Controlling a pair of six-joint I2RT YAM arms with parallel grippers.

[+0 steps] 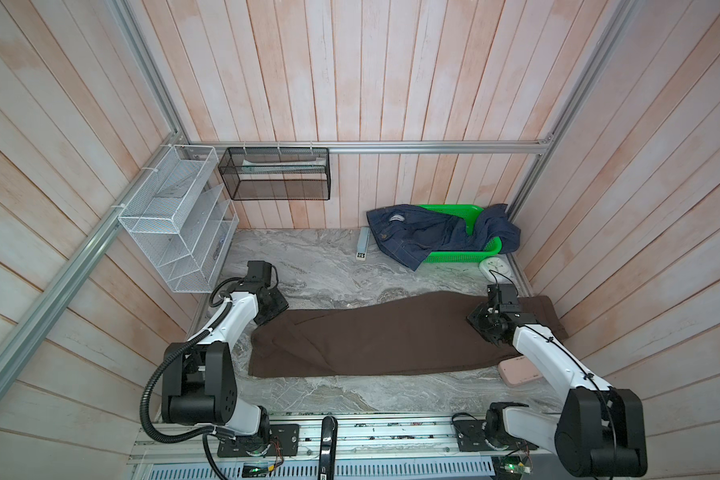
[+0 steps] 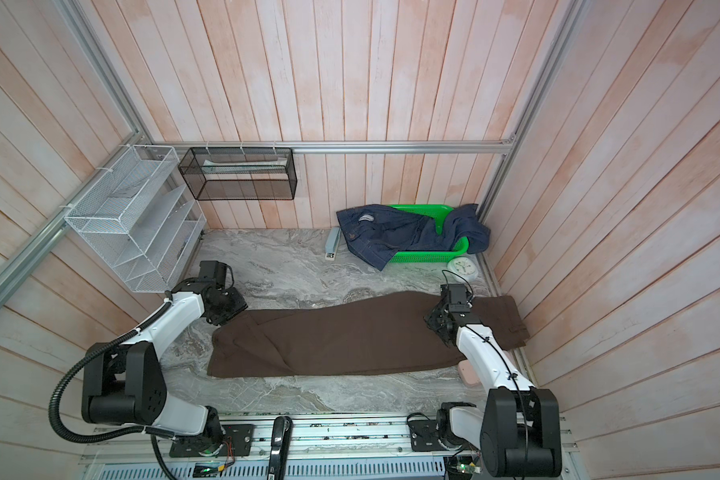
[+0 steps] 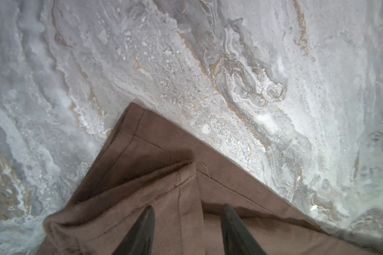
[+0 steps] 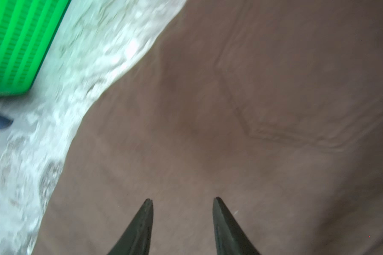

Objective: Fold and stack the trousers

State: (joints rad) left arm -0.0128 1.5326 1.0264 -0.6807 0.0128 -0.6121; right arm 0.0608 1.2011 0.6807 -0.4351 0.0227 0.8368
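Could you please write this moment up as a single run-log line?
stage: pre-grasp | trousers: lying flat across table | left gripper: open, straddling leg hem | right gripper: open, above trousers

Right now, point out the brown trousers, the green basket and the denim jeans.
brown trousers (image 1: pixel 391 336): in a top view, mid-leg cloth
green basket (image 1: pixel 462 257): in a top view, its front wall
denim jeans (image 1: pixel 412 239): in a top view, cloth below the waistband
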